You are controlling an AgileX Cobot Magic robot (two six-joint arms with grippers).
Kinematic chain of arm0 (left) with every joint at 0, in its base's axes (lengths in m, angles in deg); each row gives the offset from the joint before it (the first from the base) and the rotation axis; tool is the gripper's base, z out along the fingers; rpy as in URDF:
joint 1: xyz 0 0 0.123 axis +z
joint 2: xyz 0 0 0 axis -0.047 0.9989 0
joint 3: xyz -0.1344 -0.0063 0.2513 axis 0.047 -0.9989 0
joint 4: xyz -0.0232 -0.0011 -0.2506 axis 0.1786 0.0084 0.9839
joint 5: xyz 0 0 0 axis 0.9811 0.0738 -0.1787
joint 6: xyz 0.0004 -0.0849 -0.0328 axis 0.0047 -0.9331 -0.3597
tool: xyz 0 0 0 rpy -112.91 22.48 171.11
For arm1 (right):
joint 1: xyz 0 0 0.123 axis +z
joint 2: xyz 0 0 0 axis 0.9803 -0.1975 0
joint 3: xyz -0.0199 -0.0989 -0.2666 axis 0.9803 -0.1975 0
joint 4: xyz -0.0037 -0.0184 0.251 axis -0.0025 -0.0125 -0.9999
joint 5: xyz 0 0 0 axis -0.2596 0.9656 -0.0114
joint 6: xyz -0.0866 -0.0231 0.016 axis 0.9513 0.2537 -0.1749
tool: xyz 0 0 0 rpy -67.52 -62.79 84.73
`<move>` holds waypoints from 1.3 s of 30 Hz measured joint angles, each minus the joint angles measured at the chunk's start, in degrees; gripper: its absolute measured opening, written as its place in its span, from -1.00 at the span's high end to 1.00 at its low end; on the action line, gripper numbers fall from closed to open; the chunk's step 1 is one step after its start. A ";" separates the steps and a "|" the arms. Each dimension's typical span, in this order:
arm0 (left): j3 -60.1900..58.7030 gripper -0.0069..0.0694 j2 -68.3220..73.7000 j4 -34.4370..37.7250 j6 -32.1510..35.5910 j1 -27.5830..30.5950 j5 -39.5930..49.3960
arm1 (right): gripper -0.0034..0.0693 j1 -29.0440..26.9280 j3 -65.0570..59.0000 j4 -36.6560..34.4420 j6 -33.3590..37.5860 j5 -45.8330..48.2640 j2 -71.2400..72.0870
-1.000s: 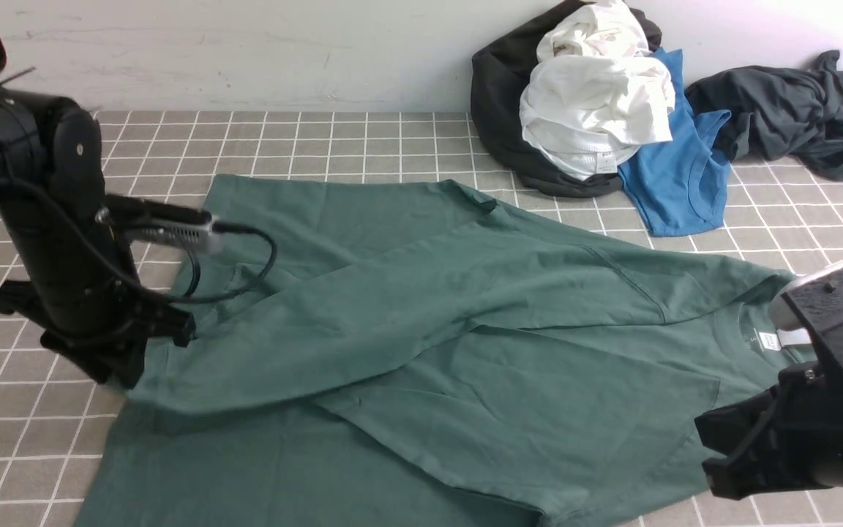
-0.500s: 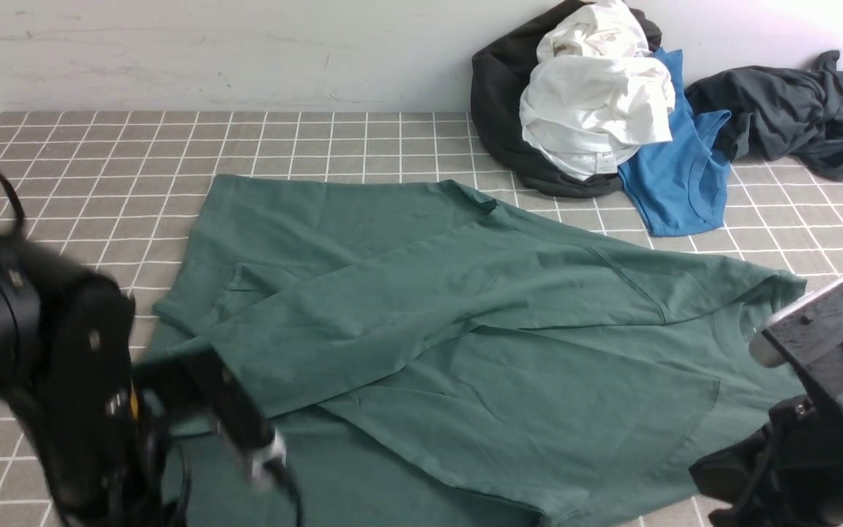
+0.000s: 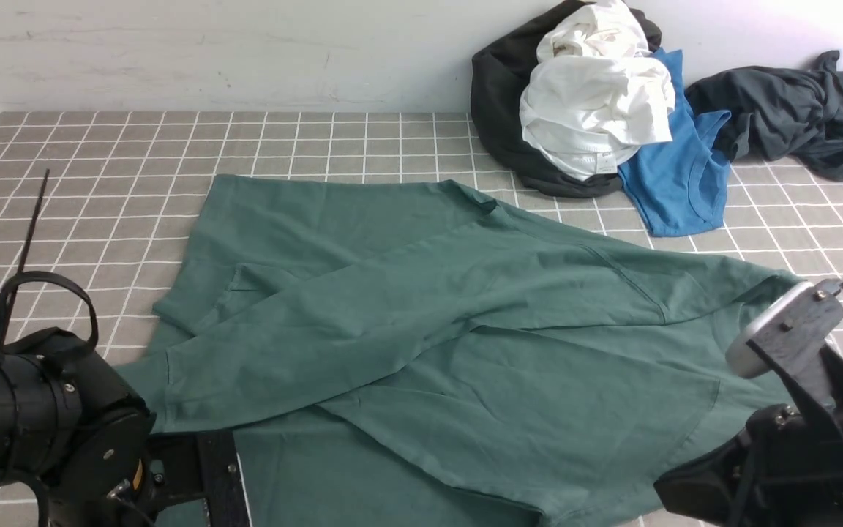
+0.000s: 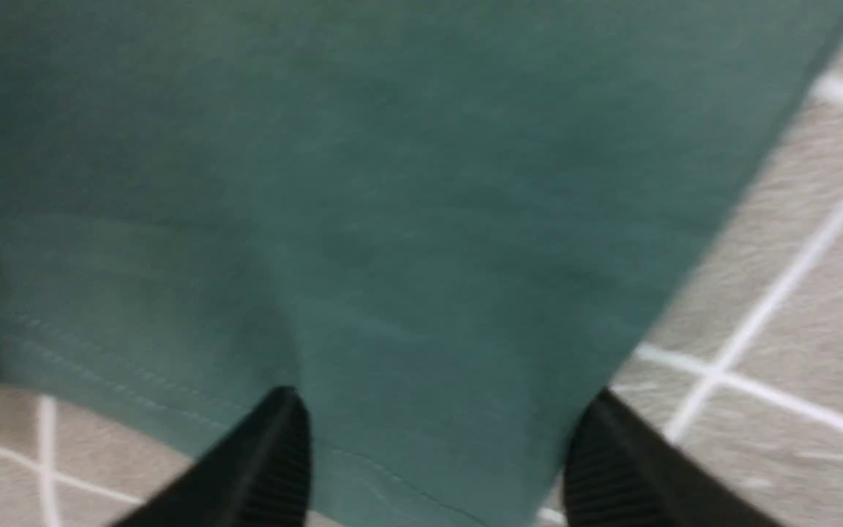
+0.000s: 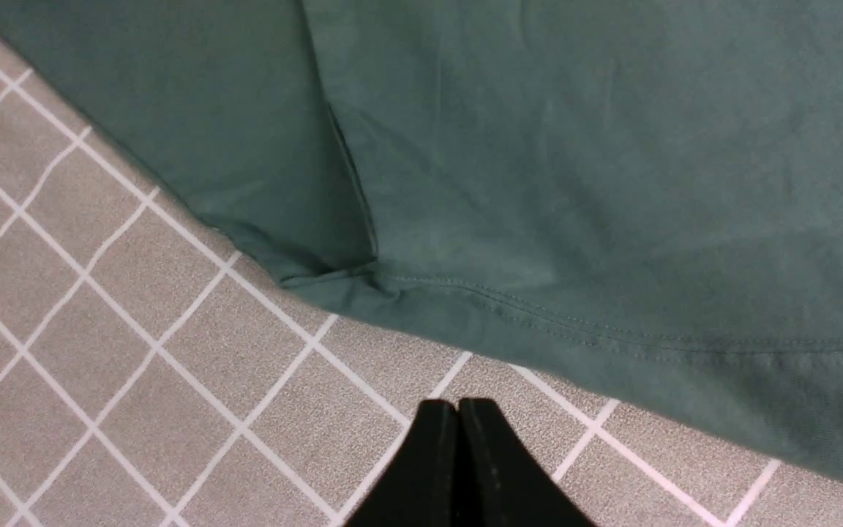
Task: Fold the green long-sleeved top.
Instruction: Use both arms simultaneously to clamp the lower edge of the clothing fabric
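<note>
Where the grey checked table point(image 3: 99, 146) fills the front view, the green long-sleeved top point(image 3: 429, 329) lies spread over the middle and lower part of the frame. One sleeve lies slanted across its body. In the upper right is a heap of clothes: a black garment point(image 3: 498, 110), a white shirt point(image 3: 597, 110), a blue shirt point(image 3: 674, 183) and a dark grey garment point(image 3: 787, 110). The left end effector point(image 4: 436, 454) is over the top's hem, its fingers point(image 4: 268, 461) spread wide apart. The right end effector point(image 5: 458, 417) is pressed closed on nothing, over bare table just beside the hem.
</note>
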 joint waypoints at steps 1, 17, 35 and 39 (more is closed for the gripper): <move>-0.06 -0.15 0.00 -0.99 -1.03 -0.07 -0.48 | 0.94 0.00 0.00 -0.19 0.67 0.05 0.13; -0.58 0.82 -12.60 0.57 -19.06 -4.59 5.01 | 0.51 0.00 2.64 13.14 14.67 -1.69 1.51; -0.58 0.82 -12.79 1.24 -27.72 -4.59 5.44 | 0.30 0.00 3.18 59.85 4.07 -15.15 -24.65; 0.81 0.82 -13.48 1.53 -30.21 -4.59 6.56 | 0.72 0.00 4.22 60.52 -4.28 -15.09 -24.38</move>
